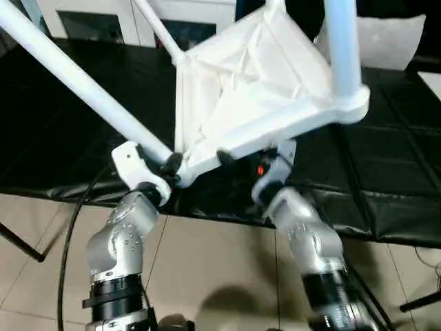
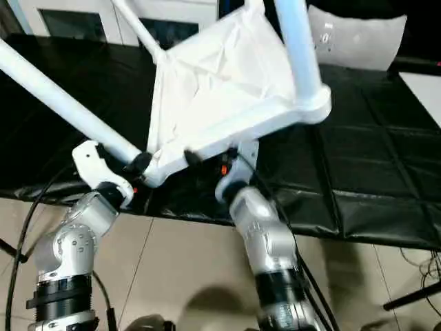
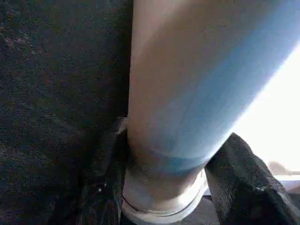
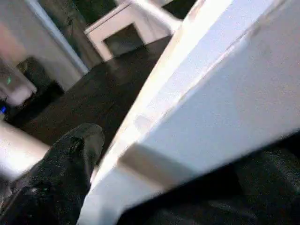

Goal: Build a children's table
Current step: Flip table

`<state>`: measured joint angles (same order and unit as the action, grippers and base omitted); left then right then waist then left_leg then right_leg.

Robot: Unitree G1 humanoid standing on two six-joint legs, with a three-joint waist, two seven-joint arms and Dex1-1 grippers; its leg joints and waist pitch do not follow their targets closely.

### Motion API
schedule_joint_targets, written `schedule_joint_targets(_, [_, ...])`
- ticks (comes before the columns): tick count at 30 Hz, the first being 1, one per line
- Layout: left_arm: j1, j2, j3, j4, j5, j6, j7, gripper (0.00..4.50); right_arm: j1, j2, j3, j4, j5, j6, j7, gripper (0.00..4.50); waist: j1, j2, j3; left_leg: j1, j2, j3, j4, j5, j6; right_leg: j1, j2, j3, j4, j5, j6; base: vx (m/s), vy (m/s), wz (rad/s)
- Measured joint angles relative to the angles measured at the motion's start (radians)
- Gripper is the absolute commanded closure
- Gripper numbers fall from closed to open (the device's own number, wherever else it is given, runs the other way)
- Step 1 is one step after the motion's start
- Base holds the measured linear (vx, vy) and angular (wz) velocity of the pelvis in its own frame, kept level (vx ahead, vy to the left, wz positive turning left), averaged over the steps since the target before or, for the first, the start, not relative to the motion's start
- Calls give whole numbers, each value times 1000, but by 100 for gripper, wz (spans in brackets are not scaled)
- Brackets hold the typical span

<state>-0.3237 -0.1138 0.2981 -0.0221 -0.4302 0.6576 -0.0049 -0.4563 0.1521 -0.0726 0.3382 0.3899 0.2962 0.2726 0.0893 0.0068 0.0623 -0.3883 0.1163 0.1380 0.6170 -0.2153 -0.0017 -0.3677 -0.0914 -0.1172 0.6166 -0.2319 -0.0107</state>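
The white children's table top (image 1: pixel 248 76) is tilted up over the black workbench, ribbed underside towards me. Three legs stand in its sockets: one (image 1: pixel 76 76) runs up to the left from the near-left corner, one (image 1: pixel 342 48) rises from the right corner, and one (image 1: pixel 157 27) rises at the far corner. My left gripper (image 1: pixel 169 165) is shut on the base of the left leg (image 3: pixel 187 93), with a black finger (image 3: pixel 243 187) on each side. My right gripper (image 1: pixel 244 162) is open at the top's near rim (image 4: pixel 211 108), which lies between its fingers (image 4: pixel 61 178).
The black mat-covered workbench (image 1: pixel 386 179) ends just ahead of my forearms, with tiled floor (image 1: pixel 220 276) below. A white curved panel lies at the back right. A black cable (image 1: pixel 69 234) hangs by my left arm. White cabinets (image 2: pixel 76 21) stand behind the bench.
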Motion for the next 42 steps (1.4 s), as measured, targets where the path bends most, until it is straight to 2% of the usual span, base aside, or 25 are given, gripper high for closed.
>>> schedule_joint_targets(7, [5,-1,-14,-1,0,17,2,244,-121,-3,-153,159,130,-109,-28,0,3,0,0,1,1,8,0,1,1,0,0,5,0,3,0,0,0,0])
schedule_joint_targets(9, [5,-1,-18,-1,0,17,8,244,-141,-5,-173,179,151,-133,-29,0,2,0,0,2,1,9,0,1,2,0,0,6,0,3,0,0,0,0])
schedule_joint_targets(13, [4,-1,-26,-1,0,18,12,244,-199,-7,-223,265,199,-164,-36,50,3,0,0,1,2,11,0,2,3,-3,-1,7,3,3,-1,0,0,0])
schedule_joint_targets(19, [3,-1,-32,-1,0,14,16,244,-235,-8,-238,337,238,-190,-21,102,2,-2,0,-3,3,20,3,3,6,-16,-1,15,13,3,-1,0,0,0])
schedule_joint_targets(21, [3,-1,-35,-1,0,13,21,244,-239,-8,-238,351,242,-194,-18,102,2,-3,1,-3,3,20,4,3,6,-16,-1,15,14,3,-1,0,0,0])
schedule_joint_targets(23, [3,-1,-36,-1,0,12,24,244,-245,-8,-242,366,247,-201,-13,134,2,-3,1,-3,4,22,4,4,6,-16,-1,16,14,4,-2,0,0,0])
schedule_joint_targets(26, [2,-1,-39,-1,0,12,29,244,-251,-8,-248,386,251,-213,-11,138,2,-4,1,-3,4,23,5,3,6,-16,-1,17,14,4,-3,0,0,0])
schedule_joint_targets(35, [1,-1,-44,-2,3,11,31,244,-261,-8,-258,420,283,-229,-14,227,3,-4,1,-2,5,25,5,3,6,-17,-1,18,15,4,-3,0,0,0])
schedule_joint_targets(37, [0,-1,-48,0,5,9,33,244,-264,-8,-263,423,286,-230,-16,234,3,-4,1,-3,5,26,5,4,6,-17,-1,18,15,5,-3,0,0,0])
schedule_joint_targets(39, [-1,-1,-52,1,6,8,31,188,-264,-8,-265,423,290,-233,-20,241,4,-3,1,-3,5,26,5,4,7,-18,-1,18,15,5,-4,0,0,0])
schedule_joint_targets(42, [-1,-1,-54,-1,-18,13,-4,171,-269,-9,-282,435,296,-255,-34,244,8,-4,1,-6,5,27,6,4,7,-21,-1,18,15,6,-5,0,0,0])
